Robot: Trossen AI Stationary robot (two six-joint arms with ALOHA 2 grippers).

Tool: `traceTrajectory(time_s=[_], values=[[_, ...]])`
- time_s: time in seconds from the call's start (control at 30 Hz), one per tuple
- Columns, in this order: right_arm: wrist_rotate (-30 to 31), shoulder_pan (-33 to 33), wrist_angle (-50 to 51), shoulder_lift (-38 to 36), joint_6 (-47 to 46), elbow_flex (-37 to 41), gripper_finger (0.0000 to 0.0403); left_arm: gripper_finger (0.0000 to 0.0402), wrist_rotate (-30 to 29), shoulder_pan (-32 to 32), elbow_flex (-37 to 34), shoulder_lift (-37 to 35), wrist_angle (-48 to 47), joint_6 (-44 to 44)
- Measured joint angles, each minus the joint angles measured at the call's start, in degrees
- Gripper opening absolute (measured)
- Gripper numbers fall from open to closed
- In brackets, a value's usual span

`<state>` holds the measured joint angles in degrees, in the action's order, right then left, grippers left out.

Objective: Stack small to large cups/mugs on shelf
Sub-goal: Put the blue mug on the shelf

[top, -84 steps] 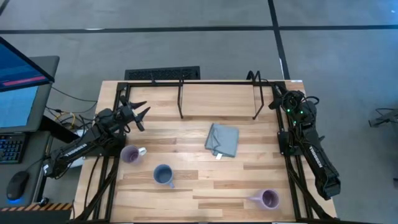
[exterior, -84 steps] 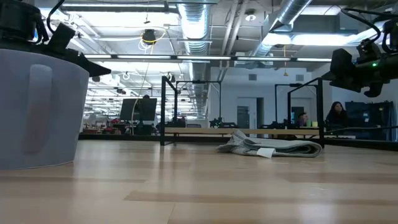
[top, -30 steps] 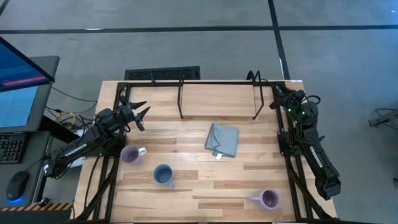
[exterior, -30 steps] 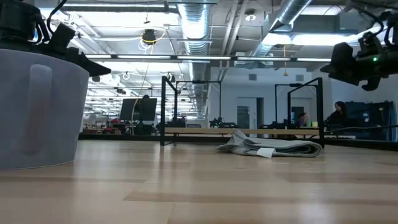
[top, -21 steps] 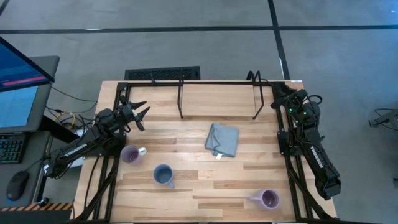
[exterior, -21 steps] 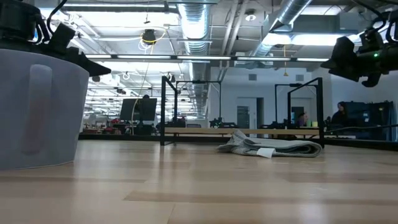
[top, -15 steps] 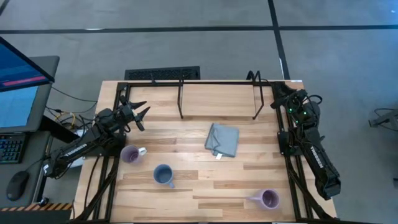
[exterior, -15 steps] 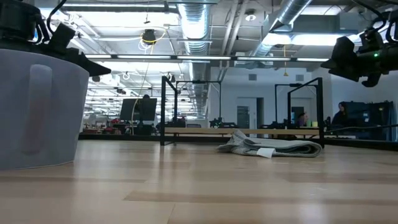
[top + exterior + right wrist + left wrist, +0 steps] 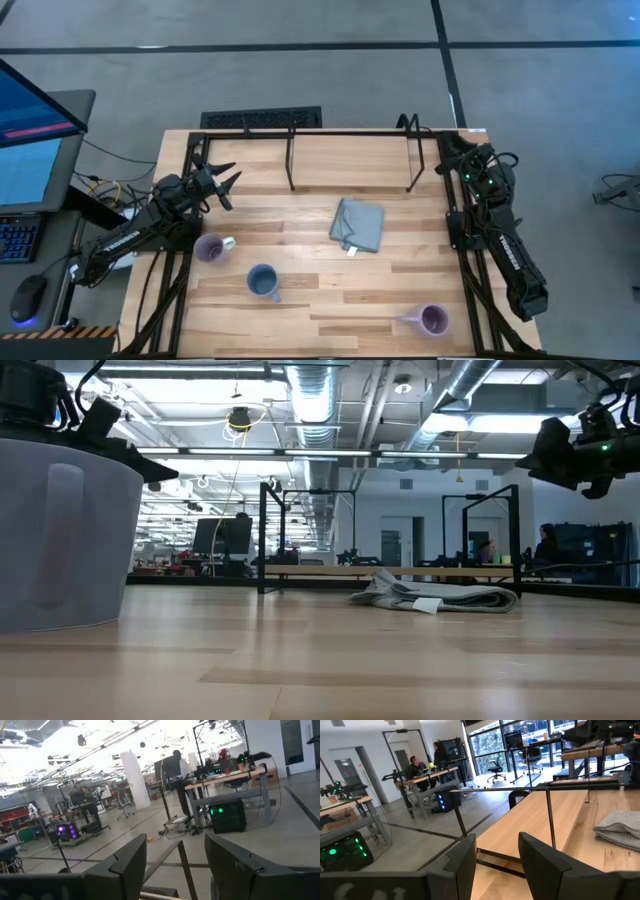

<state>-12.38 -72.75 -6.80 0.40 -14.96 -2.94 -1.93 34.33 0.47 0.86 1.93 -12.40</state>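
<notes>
Three mugs stand on their bases on the wooden table: a pale lavender one (image 9: pixel 209 247) at the left, a blue-grey one (image 9: pixel 263 282) near it, which also looms at the left of the low view (image 9: pixel 60 535), and a deeper purple one (image 9: pixel 432 320) at the near right. The black rod shelf (image 9: pixel 350 133) stands on its legs along the far edge. My left gripper (image 9: pixel 222 183) is open and empty, above the table's left side beyond the lavender mug, and points toward the shelf (image 9: pixel 550 815). My right gripper (image 9: pixel 443 150) is open and empty at the far right corner, by the shelf's right end.
A folded grey cloth (image 9: pixel 357 225) lies mid-table in front of the shelf and also shows in the low view (image 9: pixel 435 596). A monitor and keyboard stand off the table's left side. People sit at desks in the room beyond.
My right gripper has risen a little at the far right corner and stays open. The mugs, cloth and shelf have not moved.
</notes>
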Motion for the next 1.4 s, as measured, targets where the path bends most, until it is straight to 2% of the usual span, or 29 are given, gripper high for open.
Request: traceTrajectory(time_s=[0.07,0.23,0.3,0.4,0.57,0.8,1.03,1.4], values=[[-0.93,0.02,-2.69,0.0,0.0,0.0,0.0221,0.0139,0.0,0.0,0.02,0.0,0.0,-0.01],[-9.03,0.02,-13.7,-0.02,0.07,-0.48,0.0221,0.0139,0.0,0.0,0.01,-0.01,0.0,-0.01],[-11.14,0.02,-14.12,-0.02,0.45,-2.24,0.0221,0.0139,0.0,0.0,0.02,0.0,0.0,-0.02],[-13.56,0.02,-10.42,0.0,1.34,-6.75,0.0221,0.0139,0.0,0.0,0.02,-0.01,0.0,-0.02],[-17.41,0.02,1.98,0.0,6.18,-17.15,0.0221,0.0139,0.0,0.0,0.01,0.0,0.0,-0.02],[-19.05,0.02,19.01,0.0,12.77,-30.36,0.0221,0.0139,0.0,0.0,0.0,-0.01,0.0,-0.02],[-22.6,-0.32,20.79,1.59,13.51,-37.8,0.0221,0.0139,0.0,0.0,0.01,-0.02,0.02,-0.02],[-33.05,-3.65,24.46,15.46,14.06,-46.07,0.0221,0.0139,0.0,0.0,0.0,-0.01,0.02,0.04]])
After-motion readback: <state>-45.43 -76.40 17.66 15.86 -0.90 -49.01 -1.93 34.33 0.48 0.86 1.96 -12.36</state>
